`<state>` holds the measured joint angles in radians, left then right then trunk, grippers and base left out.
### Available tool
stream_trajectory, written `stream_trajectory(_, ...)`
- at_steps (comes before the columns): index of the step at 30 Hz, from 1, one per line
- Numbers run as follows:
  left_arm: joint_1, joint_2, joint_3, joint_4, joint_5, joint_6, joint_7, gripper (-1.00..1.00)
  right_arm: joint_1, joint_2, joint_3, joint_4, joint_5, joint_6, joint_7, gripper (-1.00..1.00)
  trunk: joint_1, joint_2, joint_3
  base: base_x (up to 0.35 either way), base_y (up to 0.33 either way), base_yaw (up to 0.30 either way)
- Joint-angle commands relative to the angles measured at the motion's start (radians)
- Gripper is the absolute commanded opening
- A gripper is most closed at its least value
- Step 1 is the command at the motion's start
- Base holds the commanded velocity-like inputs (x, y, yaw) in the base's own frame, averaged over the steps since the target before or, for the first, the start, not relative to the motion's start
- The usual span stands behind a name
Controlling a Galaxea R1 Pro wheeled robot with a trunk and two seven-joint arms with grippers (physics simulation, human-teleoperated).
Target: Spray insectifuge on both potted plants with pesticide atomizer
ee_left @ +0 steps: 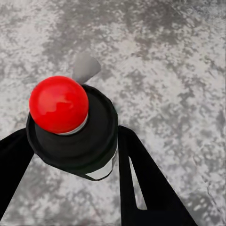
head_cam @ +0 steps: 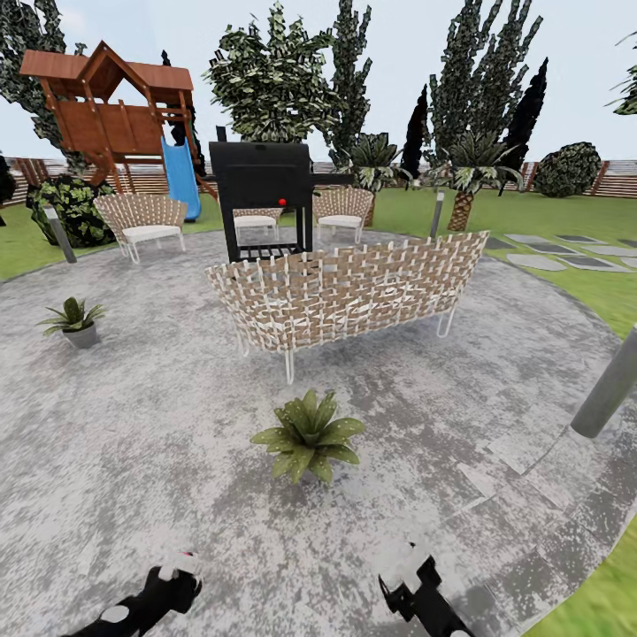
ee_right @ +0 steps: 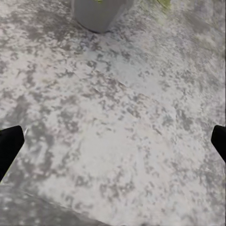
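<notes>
My left gripper is shut on the pesticide atomizer. In the left wrist view it is a dark bottle with a white band, a red round spot on its head and a grey nozzle, held between both black fingers over the paving. One potted plant stands on the patio just ahead of both grippers. Its grey pot is close in front of my right gripper, which is open and empty. The other potted plant stands farther off at the left.
A wicker sofa stands behind the near plant, with a black grill and wicker chairs beyond it. A grey post rises at the right by the patio edge. Lawn, trees and a playset surround the paving.
</notes>
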<state>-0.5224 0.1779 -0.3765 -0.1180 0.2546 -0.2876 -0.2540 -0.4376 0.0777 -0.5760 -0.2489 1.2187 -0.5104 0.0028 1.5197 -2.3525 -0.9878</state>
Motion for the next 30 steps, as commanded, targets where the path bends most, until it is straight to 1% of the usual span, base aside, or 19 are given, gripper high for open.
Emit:
stream_trajectory(1,0.01,0.0,-0.007,0.001,0.033,-0.018,0.02,-1.0,0.016,0.0,-0.009,0.014,-0.02,-0.02,-0.036,1.0,0.0,0.0,-0.001,0.0,0.0,0.0)
stream_trajectory(2,0.028,0.001,-0.006,0.001,0.062,-0.041,0.059,-1.0,0.028,-0.003,-0.01,0.033,-0.071,-0.046,-0.071,1.0,0.0,0.0,-0.001,0.0,0.0,0.0)
stream_trajectory(3,0.044,0.001,-0.006,0.001,0.09,-0.064,0.102,-1.0,0.035,-0.011,-0.01,0.044,-0.138,-0.063,-0.094,1.0,0.0,0.0,-0.001,0.0,0.0,0.0)
stream_trajectory(4,0.061,0.001,-0.006,0.001,0.12,-0.094,0.148,-1.0,0.038,-0.016,-0.01,0.051,-0.224,-0.071,-0.106,1.0,0.0,0.0,-0.001,0.0,0.0,0.0)
stream_trajectory(6,0.084,0.0,-0.006,0.002,0.179,-0.156,0.227,-1.0,0.041,-0.021,-0.01,0.055,-0.429,-0.078,-0.115,1.0,0.0,0.0,-0.001,0.0,0.0,0.0)
stream_trajectory(7,0.088,0.0,-0.006,0.003,0.209,-0.17,0.254,-1.0,0.041,-0.022,-0.01,0.055,-0.526,-0.079,-0.116,1.0,0.0,0.0,-0.001,0.0,0.0,0.0)
stream_trajectory(8,0.09,-0.001,-0.006,0.005,0.233,-0.175,0.267,-1.0,0.042,-0.022,-0.009,0.055,-0.577,-0.079,-0.117,1.0,0.0,0.0,-0.001,0.0,0.0,0.0)
stream_trajectory(9,0.091,-0.003,-0.006,0.015,0.273,-0.18,0.28,-1.0,0.042,-0.024,-0.009,0.055,-0.627,-0.079,-0.117,1.0,0.0,0.0,-0.001,0.0,0.0,0.0)
stream_trajectory(10,0.092,-0.007,-0.007,0.034,0.302,-0.184,0.285,-1.0,0.042,-0.029,-0.008,0.055,-0.645,-0.079,-0.118,1.0,0.0,0.0,-0.001,0.0,0.0,0.0)
stream_trajectory(11,0.093,-0.016,-0.007,0.069,0.346,-0.189,0.289,-1.0,0.042,-0.041,-0.007,0.057,-0.664,-0.078,-0.118,1.0,0.0,0.0,-0.001,0.0,0.0,0.0)
stream_trajectory(12,0.093,-0.019,-0.007,0.083,0.364,-0.191,0.291,-1.0,0.042,-0.046,-0.006,0.058,-0.67,-0.077,-0.117,1.0,0.0,0.0,-0.001,0.0,0.0,0.0)
stream_trajectory(13,0.094,-0.021,-0.007,0.091,0.374,-0.191,0.292,-1.0,0.042,-0.05,-0.006,0.058,-0.674,-0.076,-0.117,1.0,0.0,0.0,-0.001,0.0,0.0,0.0)
stream_trajectory(15,0.097,-0.027,-0.007,0.105,0.381,-0.19,0.293,-1.0,0.042,-0.067,-0.006,0.059,-0.676,-0.076,-0.117,1.0,0.0,0.0,-0.001,0.0,0.0,0.0)
stream_trajectory(17,0.099,-0.039,-0.007,0.117,0.384,-0.191,0.293,-1.0,0.043,-0.079,-0.006,0.059,-0.677,-0.076,-0.118,1.0,0.0,0.0,-0.001,0.0,0.0,0.0)
stream_trajectory(19,0.1,-0.048,-0.007,0.119,0.385,-0.192,0.293,-1.0,0.044,-0.078,-0.005,0.083,-0.678,-0.076,-0.117,1.0,0.0,0.0,-0.001,0.0,0.0,0.0)
stream_trajectory(22,0.1,-0.056,-0.007,0.119,0.384,-0.192,0.292,-1.0,0.045,-0.076,-0.005,0.187,-0.679,-0.076,-0.116,1.0,0.0,0.0,-0.001,0.0,0.0,0.0)
stream_trajectory(23,0.101,-0.059,-0.007,0.119,0.384,-0.192,0.292,-1.0,0.045,-0.075,-0.005,0.205,-0.679,-0.076,-0.116,1.0,0.0,0.0,-0.001,0.0,0.0,0.0)
stream_trajectory(30,0.101,-0.064,-0.007,0.12,0.382,-0.192,0.292,-1.0,0.046,-0.076,-0.005,0.223,-0.679,-0.076,-0.116,1.0,0.0,0.0,-0.001,0.0,0.0,0.0)
